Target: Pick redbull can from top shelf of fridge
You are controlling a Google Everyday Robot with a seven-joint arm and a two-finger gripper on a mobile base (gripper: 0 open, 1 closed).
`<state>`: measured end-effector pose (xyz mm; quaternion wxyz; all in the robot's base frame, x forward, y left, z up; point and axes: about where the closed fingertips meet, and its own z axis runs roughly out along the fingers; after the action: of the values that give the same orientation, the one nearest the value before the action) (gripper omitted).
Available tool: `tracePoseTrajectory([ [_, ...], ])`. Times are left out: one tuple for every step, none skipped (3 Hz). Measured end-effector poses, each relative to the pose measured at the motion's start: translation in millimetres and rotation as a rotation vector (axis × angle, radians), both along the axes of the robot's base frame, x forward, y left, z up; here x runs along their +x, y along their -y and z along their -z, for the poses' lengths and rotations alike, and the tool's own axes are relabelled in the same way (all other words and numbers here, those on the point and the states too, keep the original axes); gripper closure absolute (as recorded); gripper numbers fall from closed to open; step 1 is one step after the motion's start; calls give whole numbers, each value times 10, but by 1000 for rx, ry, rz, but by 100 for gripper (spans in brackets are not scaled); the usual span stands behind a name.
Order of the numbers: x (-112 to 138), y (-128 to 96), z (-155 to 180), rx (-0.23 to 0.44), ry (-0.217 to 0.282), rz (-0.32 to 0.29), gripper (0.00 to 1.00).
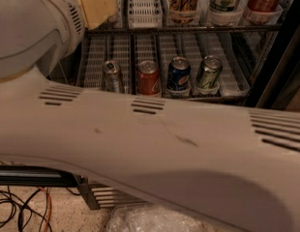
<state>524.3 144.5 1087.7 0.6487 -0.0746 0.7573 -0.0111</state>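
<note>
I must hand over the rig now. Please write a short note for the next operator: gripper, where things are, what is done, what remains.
The gripper is at the left end of the top shelf of the fridge; it is open and holds nothing.
The redbull can is not identified; the gripper hides that end. A slim silver can stands on the rack below, brand unclear.
Done: the arm reaches to the shelf. Left: locate the can, grasp it, draw it out.

tan gripper (97, 7) top left; cream arm (150, 144); red can (148, 79); blue can (179, 76); green can (208, 74).
</note>
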Motion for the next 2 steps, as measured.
tracePoseTrajectory([
  [-14,-78,-2,5,8,5,1],
  [16,-141,1,17,10,22,12],
])
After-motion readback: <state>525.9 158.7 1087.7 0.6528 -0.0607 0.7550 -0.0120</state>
